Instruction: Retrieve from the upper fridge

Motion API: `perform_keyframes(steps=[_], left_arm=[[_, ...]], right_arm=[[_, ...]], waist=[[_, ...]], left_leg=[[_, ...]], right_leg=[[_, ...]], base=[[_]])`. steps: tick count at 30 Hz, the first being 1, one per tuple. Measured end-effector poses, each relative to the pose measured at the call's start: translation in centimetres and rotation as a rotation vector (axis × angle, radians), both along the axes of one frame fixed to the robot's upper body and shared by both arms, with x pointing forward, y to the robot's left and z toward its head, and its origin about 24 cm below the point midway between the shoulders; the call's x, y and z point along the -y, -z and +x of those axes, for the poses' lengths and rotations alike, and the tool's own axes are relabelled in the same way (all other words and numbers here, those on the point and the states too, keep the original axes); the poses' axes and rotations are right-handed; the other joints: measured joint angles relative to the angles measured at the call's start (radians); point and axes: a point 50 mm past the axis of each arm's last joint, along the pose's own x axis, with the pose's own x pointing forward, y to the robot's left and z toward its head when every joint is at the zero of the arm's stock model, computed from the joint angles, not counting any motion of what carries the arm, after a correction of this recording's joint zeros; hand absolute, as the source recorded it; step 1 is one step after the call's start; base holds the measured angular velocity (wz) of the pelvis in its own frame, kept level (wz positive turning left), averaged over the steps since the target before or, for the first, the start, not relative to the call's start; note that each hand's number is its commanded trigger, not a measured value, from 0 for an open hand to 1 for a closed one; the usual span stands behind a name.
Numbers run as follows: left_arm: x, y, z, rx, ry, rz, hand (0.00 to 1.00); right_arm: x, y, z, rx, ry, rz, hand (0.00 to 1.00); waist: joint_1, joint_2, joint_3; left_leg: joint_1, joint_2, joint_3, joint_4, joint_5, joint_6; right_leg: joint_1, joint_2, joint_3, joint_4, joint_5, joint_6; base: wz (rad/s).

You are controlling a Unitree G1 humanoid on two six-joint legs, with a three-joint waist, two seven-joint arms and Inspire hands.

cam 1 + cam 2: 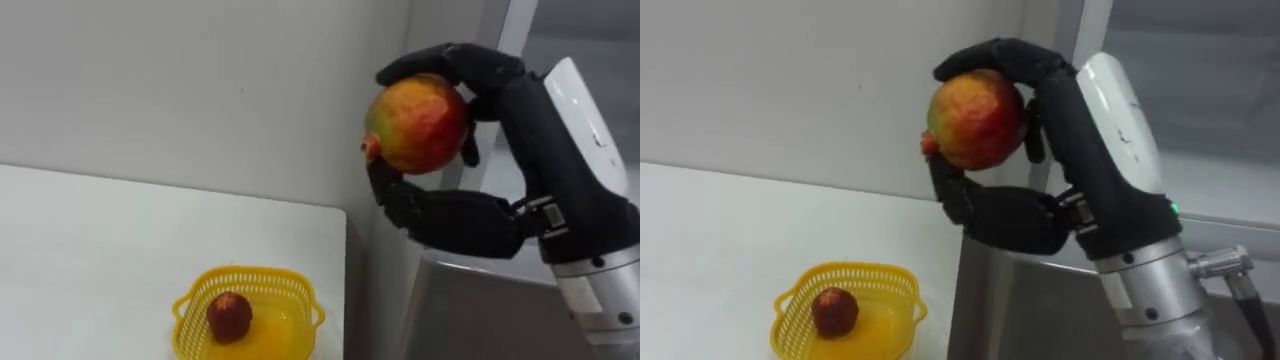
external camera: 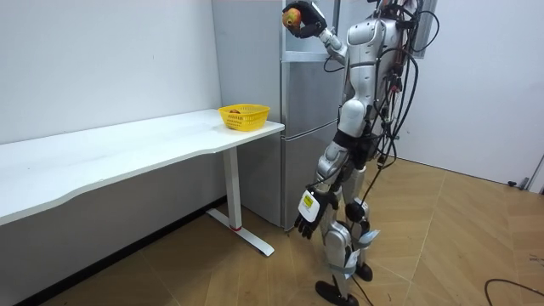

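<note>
The robot's right hand (image 1: 462,220) gripped a round red-and-yellow fruit (image 1: 418,125), held high beside the grey fridge (image 2: 304,110), above the yellow plastic basket (image 1: 250,272) on the white table (image 1: 120,250). Its left hand (image 2: 309,209) hung low.

Black right hand (image 1: 525,130) — white-shelled forearm, silver wrist

White table (image 1: 120,250) against the wall (image 1: 200,90) — yellow basket (image 1: 250,274) at its end corner

I record a white table (image 1: 120,240) at 8 o'clock, wall (image 1: 200,90) behind it. At 6 o'clock on it sits a yellow basket (image 1: 296,290), one dark red fruit (image 1: 229,316) inside toward 9 o'clock
</note>
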Motion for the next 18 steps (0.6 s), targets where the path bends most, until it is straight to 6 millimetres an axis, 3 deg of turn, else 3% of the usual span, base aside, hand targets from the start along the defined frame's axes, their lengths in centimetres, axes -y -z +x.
perform_keyframes(steps=[12, 16, 18], left_arm=[[0.5, 0.3, -0.7, -0.051, 0.037, -0.026, 0.00], [0.4, 0.3, -0.6, -0.052, 0.036, -0.022, 0.00], [0.2, 0.2, -0.4, -0.046, 0.034, -0.018, 0.00]], right_arm=[[-3.6, 2.0, 0.0, -0.123, -0.161, -0.155, 1.00], [-4.0, 2.9, 0.3, -0.174, -0.178, -0.179, 1.00], [-3.7, 3.6, 1.0, -0.206, -0.133, -0.212, 1.00]], waist=[[0.040, -0.006, 0.0039], [0.057, -0.012, 0.0060], [0.068, -0.023, 0.0110]], left_leg=[[-0.017, -0.001, -0.033, 0.000, 0.000, -0.001], [-0.019, -0.003, -0.040, 0.000, 0.000, -0.001], [-0.024, -0.002, -0.045, -0.003, 0.000, -0.001]], right_leg=[[-0.005, -0.001, -0.026, 0.000, 0.000, 0.000], [-0.002, -0.002, -0.037, 0.000, 0.000, 0.000], [-0.003, -0.003, -0.051, 0.000, 0.000, 0.000]], base=[[0.07], [0.07], [0.12]])
